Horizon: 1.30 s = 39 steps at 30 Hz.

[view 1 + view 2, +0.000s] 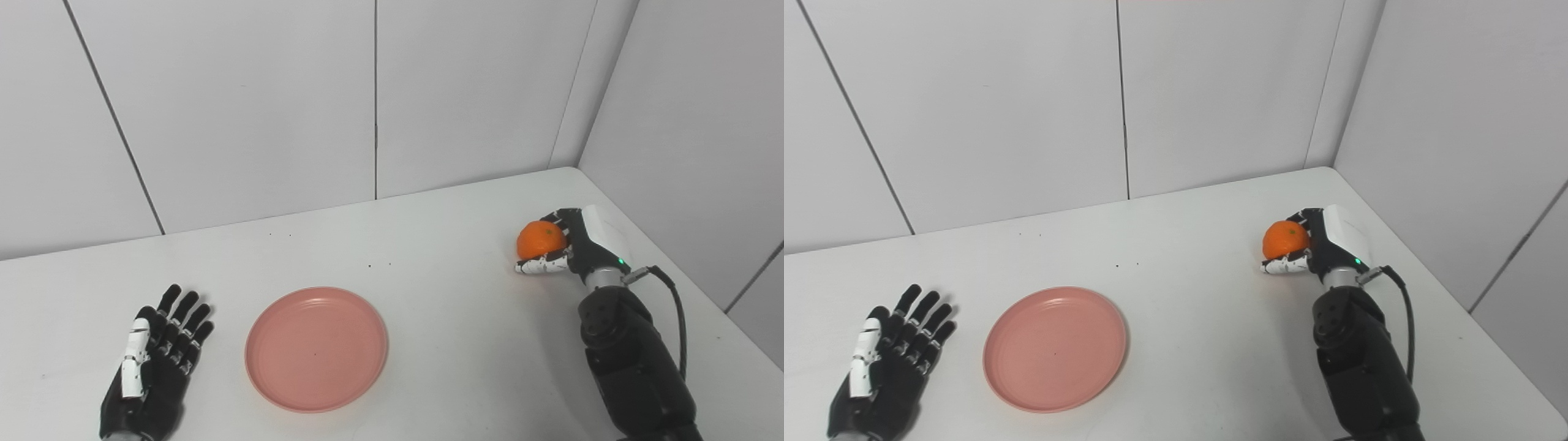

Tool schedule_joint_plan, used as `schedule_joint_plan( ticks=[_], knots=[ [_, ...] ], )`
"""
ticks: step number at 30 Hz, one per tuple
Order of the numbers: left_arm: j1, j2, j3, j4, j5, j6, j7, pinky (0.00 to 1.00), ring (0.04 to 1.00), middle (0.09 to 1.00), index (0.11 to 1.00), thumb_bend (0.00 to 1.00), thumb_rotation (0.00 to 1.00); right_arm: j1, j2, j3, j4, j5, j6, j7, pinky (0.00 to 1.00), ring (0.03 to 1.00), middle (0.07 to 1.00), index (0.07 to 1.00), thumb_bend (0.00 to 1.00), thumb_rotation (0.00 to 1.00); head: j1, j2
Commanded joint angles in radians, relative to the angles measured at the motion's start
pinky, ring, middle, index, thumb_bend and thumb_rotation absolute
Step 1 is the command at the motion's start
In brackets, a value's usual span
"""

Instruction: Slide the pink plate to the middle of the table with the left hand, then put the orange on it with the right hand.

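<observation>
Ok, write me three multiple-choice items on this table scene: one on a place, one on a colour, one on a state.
1. Where does the round pink plastic plate lie?
A. beside the left robot hand, apart from it
B. under the round orange fruit
C. against the wall

2. What colour is the table?
A. black
B. white
C. green

3. What is the right robot hand doing?
A. lying flat and open
B. pressing on the plate
C. closed around the orange

Key: 1 A, bare table shows between plate and left robot hand; 2 B, the tabletop is plain white; 3 C, its fingers wrap the fruit at the table's right side.
</observation>
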State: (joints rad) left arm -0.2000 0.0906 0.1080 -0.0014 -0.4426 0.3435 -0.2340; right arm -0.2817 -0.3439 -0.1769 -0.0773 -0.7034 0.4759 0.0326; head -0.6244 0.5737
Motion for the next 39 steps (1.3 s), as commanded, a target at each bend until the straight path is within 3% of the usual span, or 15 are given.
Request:
schedule_joint_plan(
  ticks=[1, 7, 13, 20, 28, 38, 39],
  knots=[
    [0.002, 0.003, -0.004, 0.011, 0.003, 0.022, 0.006, 0.97, 0.954, 0.969, 0.965, 0.32, 1.0, -0.019, -0.004, -0.01, -0.083, 0.001, -0.007, -0.028, 0.39, 0.458, 0.518, 0.487, 0.52, 0.13, 0.004, 0.0],
    [0.003, -0.001, -0.007, 0.015, 0.003, 0.014, 0.002, 0.97, 0.951, 0.965, 0.961, 0.32, 1.0, -0.022, 0.037, 0.011, -0.216, -0.016, -0.007, -0.006, 0.39, 0.462, 0.509, 0.486, 0.52, 0.14, 0.016, -0.005],
    [0.013, -0.007, -0.018, 0.011, 0.013, 0.002, 0.005, 0.97, 0.951, 0.963, 0.957, 0.32, 1.0, -0.029, 0.06, 0.07, -0.307, -0.024, -0.013, -0.004, 0.39, 0.462, 0.508, 0.486, 0.52, 0.14, 0.058, -0.009],
    [0.026, -0.02, -0.037, 0.01, 0.027, -0.027, 0.008, 0.96, 0.944, 0.957, 0.953, 0.32, 1.0, -0.067, 0.131, 0.169, -0.377, -0.107, -0.008, 0.054, 0.37, 0.45, 0.505, 0.487, 0.52, 0.13, 0.104, -0.011],
    [0.043, -0.044, -0.046, -0.001, 0.046, -0.039, 0.022, 0.94, 0.927, 0.938, 0.934, 0.33, 1.0, -0.097, 0.193, 0.284, -0.367, -0.121, -0.042, 0.07, 0.31, 0.407, 0.485, 0.487, 0.52, 0.13, 0.172, -0.009],
    [0.064, -0.09, -0.094, -0.028, 0.111, -0.063, 0.054, 0.92, 0.92, 0.931, 0.921, 0.38, 1.0, -0.107, 0.248, 0.381, -0.3, -0.089, -0.115, 0.046, 0.35, 0.433, 0.504, 0.486, 0.52, 0.13, 0.354, 0.013],
    [0.065, -0.095, -0.098, -0.03, 0.116, -0.063, 0.06, 0.92, 0.918, 0.927, 0.918, 0.39, 1.0, -0.108, 0.254, 0.392, -0.293, -0.095, -0.117, 0.042, 0.35, 0.425, 0.487, 0.496, 0.52, 0.08, 0.354, 0.013]
  ],
)
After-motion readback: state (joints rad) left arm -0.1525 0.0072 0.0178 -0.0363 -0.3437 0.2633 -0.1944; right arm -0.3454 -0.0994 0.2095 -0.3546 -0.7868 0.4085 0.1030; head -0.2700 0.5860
